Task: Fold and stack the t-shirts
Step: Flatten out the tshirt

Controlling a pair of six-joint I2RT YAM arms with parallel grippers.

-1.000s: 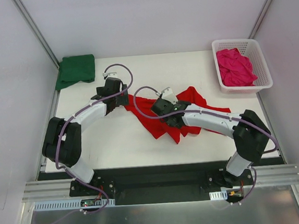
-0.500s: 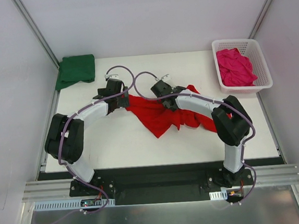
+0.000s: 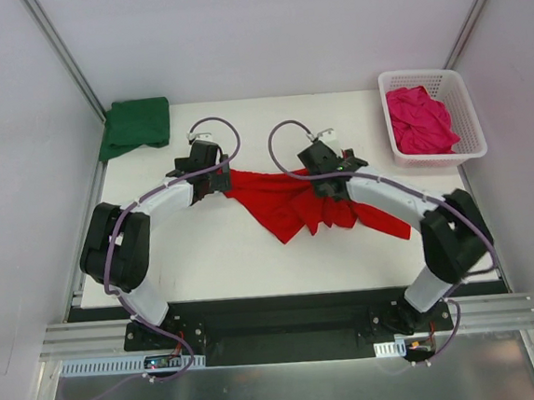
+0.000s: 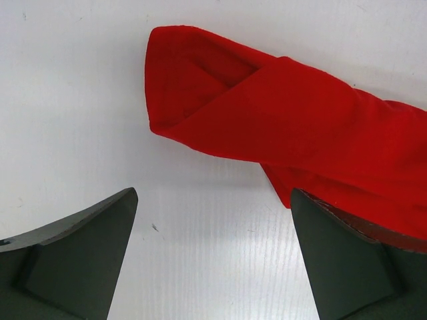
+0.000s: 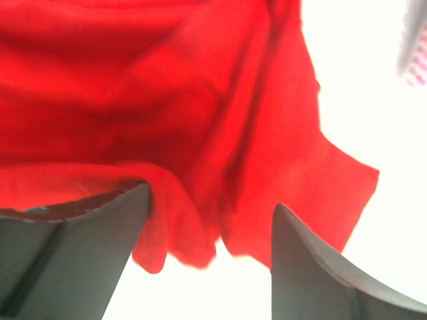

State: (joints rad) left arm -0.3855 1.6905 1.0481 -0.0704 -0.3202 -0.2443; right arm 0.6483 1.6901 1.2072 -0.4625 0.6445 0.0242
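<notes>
A bright red t-shirt [image 3: 286, 203] lies crumpled mid-table, stretched from upper left to lower right. My left gripper [image 3: 216, 178] stands open at its left end. In the left wrist view a folded red corner [image 4: 300, 127] lies ahead of the left gripper [image 4: 213, 200], with bare table between the fingers. My right gripper [image 3: 328, 178] is open over the shirt's upper right part. In its wrist view red cloth [image 5: 200, 100] bunches against one finger of the right gripper [image 5: 210, 197]. A dark green t-shirt [image 3: 135, 124] lies folded at the far left corner. A magenta-pink t-shirt [image 3: 419, 119] sits bundled in the basket.
The white lattice basket [image 3: 427, 75] stands at the table's far right corner. White walls with metal posts close in the table on three sides. Both arms' cables loop above the wrists near the shirt.
My right gripper travelled up and to the right, pulling the red cloth with it, then went from shut to open and let it go. The left arm has hardly moved.
</notes>
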